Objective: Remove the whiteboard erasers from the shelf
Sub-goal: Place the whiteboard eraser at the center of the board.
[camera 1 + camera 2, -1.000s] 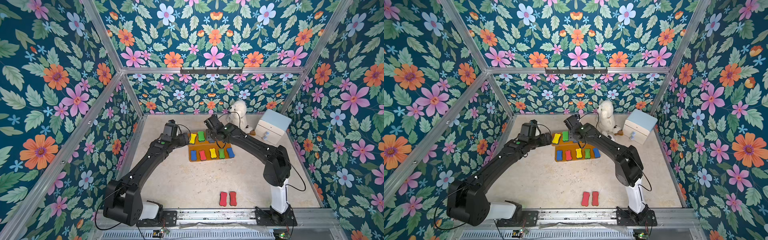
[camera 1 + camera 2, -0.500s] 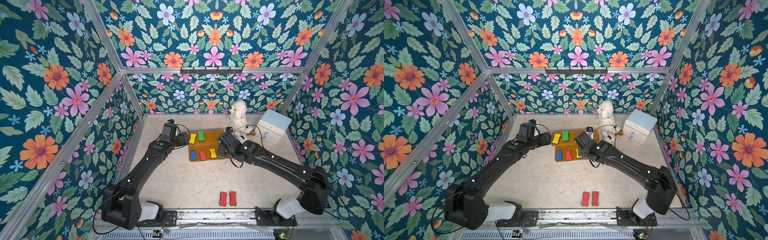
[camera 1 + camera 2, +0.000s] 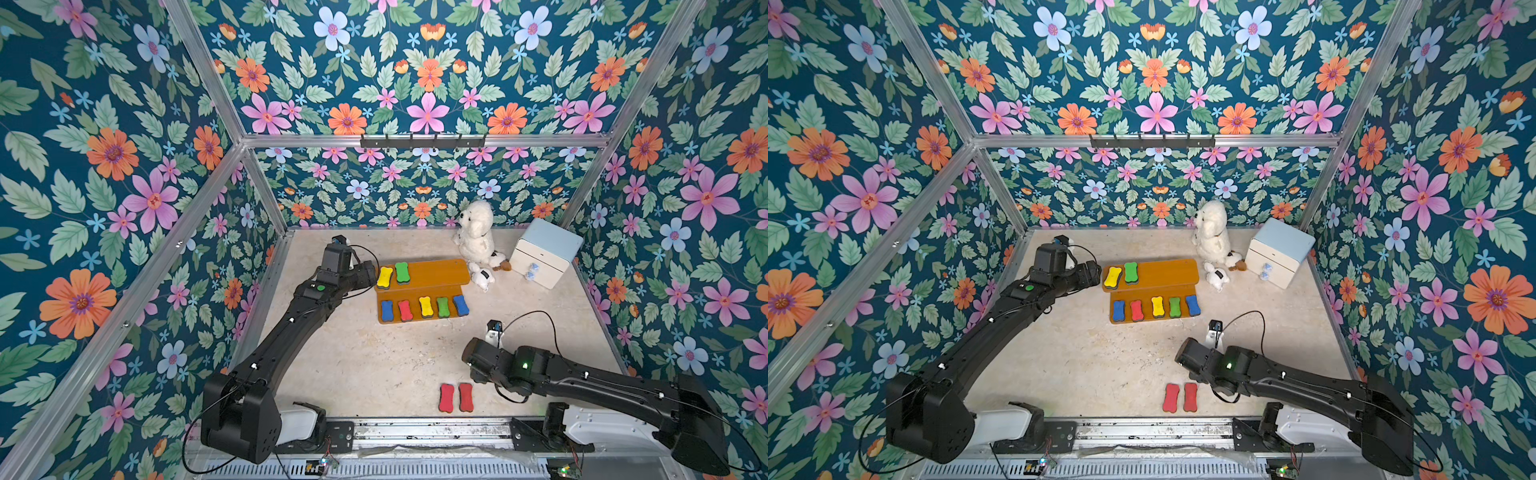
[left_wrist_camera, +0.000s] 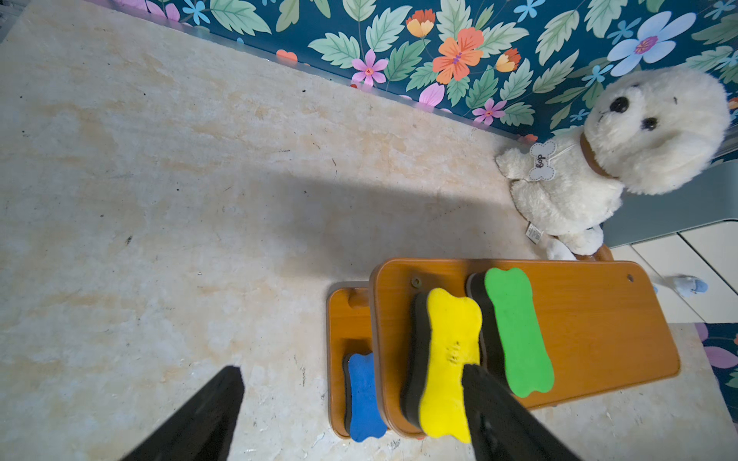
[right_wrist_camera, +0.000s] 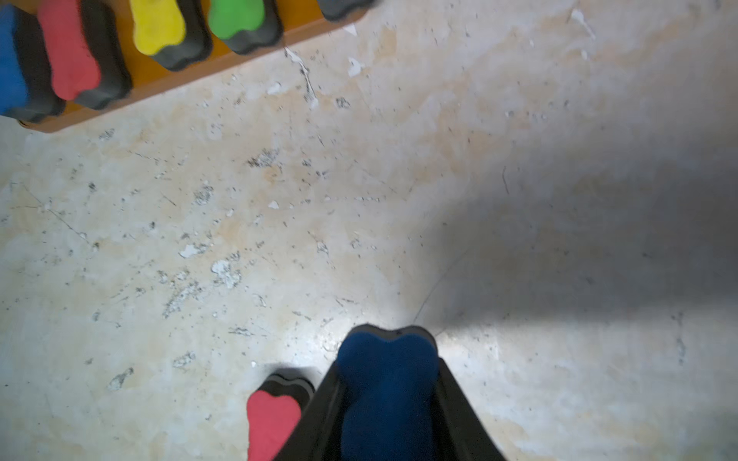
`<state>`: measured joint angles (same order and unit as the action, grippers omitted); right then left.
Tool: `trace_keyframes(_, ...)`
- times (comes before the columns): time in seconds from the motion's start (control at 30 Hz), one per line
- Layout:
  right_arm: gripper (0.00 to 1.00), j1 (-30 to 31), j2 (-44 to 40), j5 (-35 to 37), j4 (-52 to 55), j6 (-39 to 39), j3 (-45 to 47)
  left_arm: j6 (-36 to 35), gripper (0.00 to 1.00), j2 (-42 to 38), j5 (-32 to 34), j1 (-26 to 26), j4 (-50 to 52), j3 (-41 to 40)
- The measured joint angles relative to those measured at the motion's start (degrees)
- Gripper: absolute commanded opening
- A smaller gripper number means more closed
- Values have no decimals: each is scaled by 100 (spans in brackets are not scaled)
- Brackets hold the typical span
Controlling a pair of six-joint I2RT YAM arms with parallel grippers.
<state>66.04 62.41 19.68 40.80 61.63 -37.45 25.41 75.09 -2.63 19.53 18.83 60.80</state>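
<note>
The orange-brown shelf [image 3: 436, 272] lies at the back of the table. Its upper tier bears a yellow eraser [image 3: 385, 277] and a green eraser [image 3: 402, 272]; several more erasers [image 3: 425, 306] line the lower tier. Two red erasers [image 3: 456, 397] lie near the table's front edge. My left gripper [image 4: 351, 371] is open at the shelf's left end, one finger [image 4: 491, 403] over the yellow eraser [image 4: 447, 359], the other over bare table. My right gripper [image 5: 387, 367] is shut on a dark blue eraser [image 5: 385, 395], low over the table beside a red eraser [image 5: 273, 419].
A big white plush dog [image 3: 478, 239] and a small plush toy [image 3: 482, 277] sit right of the shelf. A white-and-light-blue drawer box [image 3: 544, 253] stands at the back right. Floral walls close in three sides.
My right arm has swung from the shelf's upper tier back to the front right, carrying the blue eraser down beside the red ones. The left arm has barely moved.
</note>
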Motion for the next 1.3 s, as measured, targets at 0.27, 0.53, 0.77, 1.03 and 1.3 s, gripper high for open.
trace_keyframes(0.27,37,549,-48,-136,0,767,461,17,90,22,66,0,2,0)
trace_keyframes(0.53,40,872,17,-205,-76,1047,688,17,90,87,81,0,4,0)
trace_keyframes(0.77,43,1010,271,-245,-227,1062,767,17,90,87,81,0,2,0)
trace_keyframes(1.03,45,1014,234,-245,-457,1040,984,17,90,83,81,0,2,-2)
trace_keyframes(1.3,49,1014,26,-219,-584,968,1152,20,90,83,79,7,2,-7)
